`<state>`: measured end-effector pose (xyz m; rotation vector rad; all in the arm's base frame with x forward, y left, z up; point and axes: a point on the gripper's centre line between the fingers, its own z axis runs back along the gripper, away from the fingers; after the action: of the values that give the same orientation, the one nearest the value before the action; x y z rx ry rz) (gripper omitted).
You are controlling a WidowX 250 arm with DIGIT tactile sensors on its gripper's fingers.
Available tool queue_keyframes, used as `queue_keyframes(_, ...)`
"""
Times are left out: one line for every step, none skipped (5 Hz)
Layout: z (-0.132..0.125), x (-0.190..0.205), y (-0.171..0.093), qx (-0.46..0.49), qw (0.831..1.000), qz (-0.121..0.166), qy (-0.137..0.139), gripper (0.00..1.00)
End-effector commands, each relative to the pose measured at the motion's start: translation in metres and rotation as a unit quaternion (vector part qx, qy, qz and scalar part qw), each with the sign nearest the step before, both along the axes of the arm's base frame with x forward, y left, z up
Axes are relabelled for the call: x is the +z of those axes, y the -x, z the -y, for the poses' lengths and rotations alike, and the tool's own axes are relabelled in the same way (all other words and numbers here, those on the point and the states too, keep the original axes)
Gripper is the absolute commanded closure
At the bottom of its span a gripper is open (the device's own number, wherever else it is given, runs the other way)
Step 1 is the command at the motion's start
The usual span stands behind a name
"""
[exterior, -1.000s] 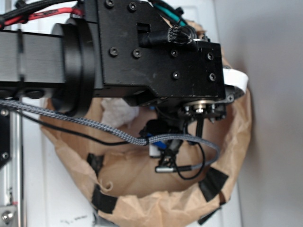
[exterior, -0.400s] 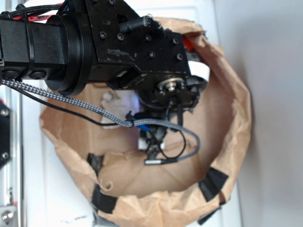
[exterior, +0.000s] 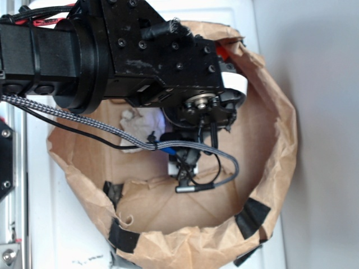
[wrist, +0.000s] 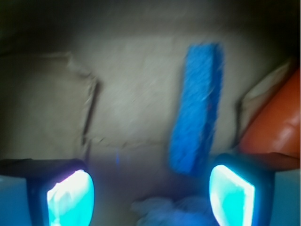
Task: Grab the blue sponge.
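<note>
Wrist view showed the most, so left to right from there. On the left, one glowing fingertip (wrist: 70, 198) sat low in the picture over bare brown paper with creases and a flap edge. Between the two pads lay floor with a pale crumpled thing low toward the right pad, and the gripper (wrist: 150, 193) stood wide, holding nothing. Right of centre was the blue sponge (wrist: 196, 108), lying lengthwise away from the camera, its near end just beside the inner edge of the right pad rather than midway in the gap. By my reading the jaws were spread so they could straddle the sponge's narrow width, but they needed to shift right to centre on it. At the far right an orange carrot toy (wrist: 275, 120) crowded close — a closing finger could catch it.

Exterior view was less help: the arm (exterior: 140, 56) covered the middle of the paper bag (exterior: 283, 134), a crumpled white paper ball (exterior: 140, 120) showed at left under it, and the sponge itself was hidden — only a blue glint beneath the cables.
</note>
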<state>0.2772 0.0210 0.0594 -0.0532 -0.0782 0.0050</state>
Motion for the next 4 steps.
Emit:
queue_keyframes(-0.01, 0.0, -0.009, 0.0, 0.999, 0.04, -0.011, 0.0)
queue_keyframes(-0.011, -0.006, -0.014, 0.01, 0.999, 0.044, -0.014, 0.0)
queue_keyframes(-0.004, -0.013, -0.024, 0.024, 0.998, 0.047, -0.019, 0.0)
queue_keyframes(0.002, -0.014, -0.029, 0.042, 0.997, 0.051, -0.034, 1.0)
